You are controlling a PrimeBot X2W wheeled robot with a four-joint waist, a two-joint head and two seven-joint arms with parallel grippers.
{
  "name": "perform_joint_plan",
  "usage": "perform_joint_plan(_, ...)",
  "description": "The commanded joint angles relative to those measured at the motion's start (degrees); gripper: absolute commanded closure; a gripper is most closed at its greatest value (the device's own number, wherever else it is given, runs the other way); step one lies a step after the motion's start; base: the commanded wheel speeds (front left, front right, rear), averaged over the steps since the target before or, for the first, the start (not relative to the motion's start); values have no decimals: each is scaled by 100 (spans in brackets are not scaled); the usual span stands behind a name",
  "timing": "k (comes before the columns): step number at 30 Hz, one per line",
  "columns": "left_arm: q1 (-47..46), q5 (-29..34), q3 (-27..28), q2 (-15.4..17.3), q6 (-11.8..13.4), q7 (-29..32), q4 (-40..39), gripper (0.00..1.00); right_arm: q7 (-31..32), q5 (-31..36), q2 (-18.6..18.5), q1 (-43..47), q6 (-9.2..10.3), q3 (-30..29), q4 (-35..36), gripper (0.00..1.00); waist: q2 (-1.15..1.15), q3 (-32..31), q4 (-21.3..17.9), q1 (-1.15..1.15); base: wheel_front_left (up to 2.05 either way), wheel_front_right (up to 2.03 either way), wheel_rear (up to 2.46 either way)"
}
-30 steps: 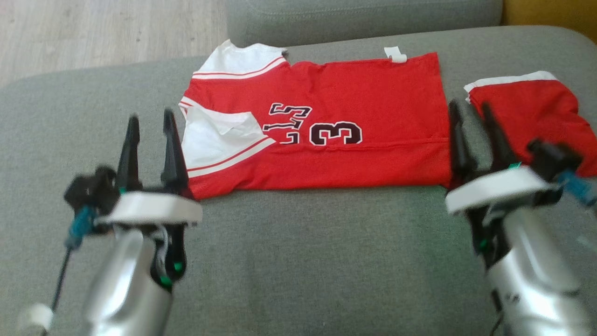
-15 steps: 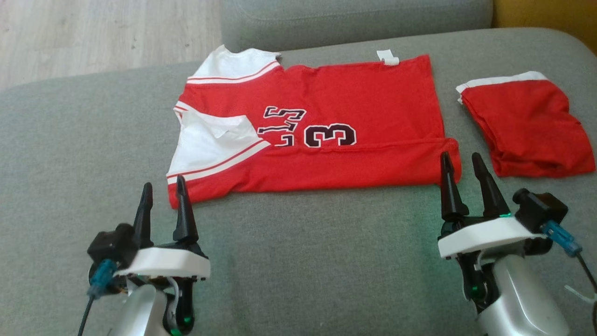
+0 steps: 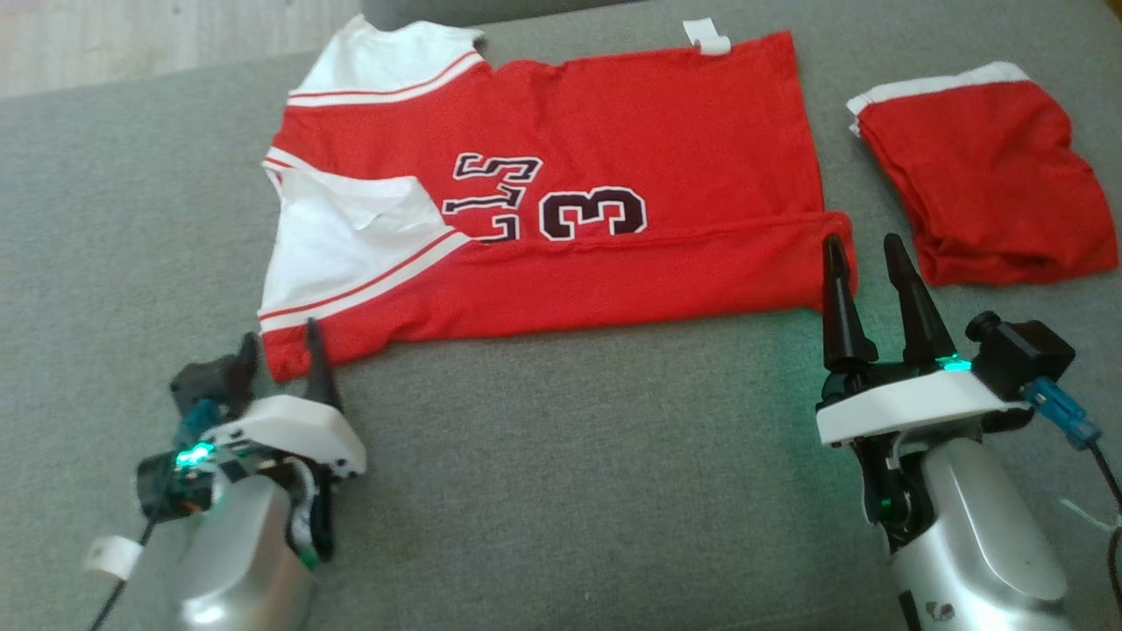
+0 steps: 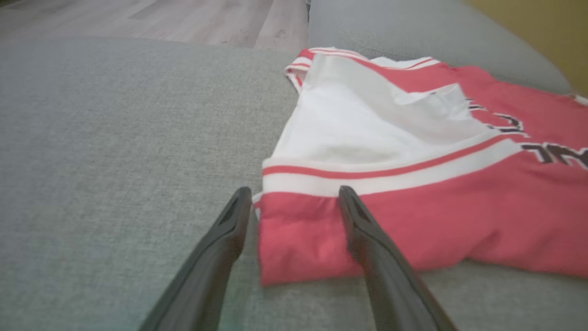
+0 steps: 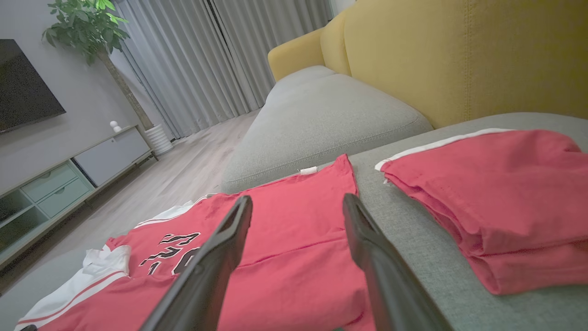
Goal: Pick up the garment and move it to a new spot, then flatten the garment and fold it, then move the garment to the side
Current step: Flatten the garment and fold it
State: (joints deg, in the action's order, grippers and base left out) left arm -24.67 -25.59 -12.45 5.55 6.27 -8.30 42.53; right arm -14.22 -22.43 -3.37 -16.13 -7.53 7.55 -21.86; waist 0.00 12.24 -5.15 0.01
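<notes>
Grey sofa (image 3: 561, 491): red jersey (image 3: 666, 114) flat, both jaws spread.

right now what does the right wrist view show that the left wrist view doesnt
Right wrist, not left: a folded red garment, curtains, plant, cabinet, and the open right gripper. Left wrist, not right: the jersey's near corner close up, between the open left gripper's fingers. Both: the red jersey, its white sleeve, the grey cushion, the wood floor.
</notes>
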Motion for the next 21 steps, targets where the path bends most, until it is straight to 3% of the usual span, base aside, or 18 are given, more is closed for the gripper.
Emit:
perform_joint_plan(1, -263, 52, 251, 238, 164, 1, 80, 0, -77, -53, 48, -194, 4, 174, 222, 0, 0, 96, -91, -1, 0, 0, 0)
perform_joint_plan(5, -404, 79, 227, 324, 254, 191, 566, 0, -77, -120, 48, -227, 4, 233, 249, 0, 0, 152, -160, -1, 0, 0, 0)
perform_joint_plan(10, -503, 87, 43, 311, 48, 568, 1001, 0, -77, -193, 48, -232, 4, 249, 271, 0, 0, 169, -185, -1, 0, 0, 0)
perform_joint_plan(11, -512, 79, 6, 287, -8, 644, 1050, 15, -77, -204, 48, -232, 4, 249, 262, 0, 0, 162, -177, -1, 0, 0, 0)
perform_joint_plan(12, -517, 78, -34, 266, -53, 711, 1089, 70, -77, -214, 48, -233, 4, 254, 248, 0, 0, 152, -168, -1, 0, 0, 0)
perform_joint_plan(13, -519, 72, -67, 246, -101, 764, 1114, 100, -77, -225, 48, -237, 4, 265, 229, 0, 0, 141, -155, -1, 0, 0, 0)
perform_joint_plan(21, -594, -19, -79, 184, -294, 451, 884, 100, 29, -115, 49, -385, 4, 172, -348, 0, 0, 43, 14, -1, 0, 0, 0)
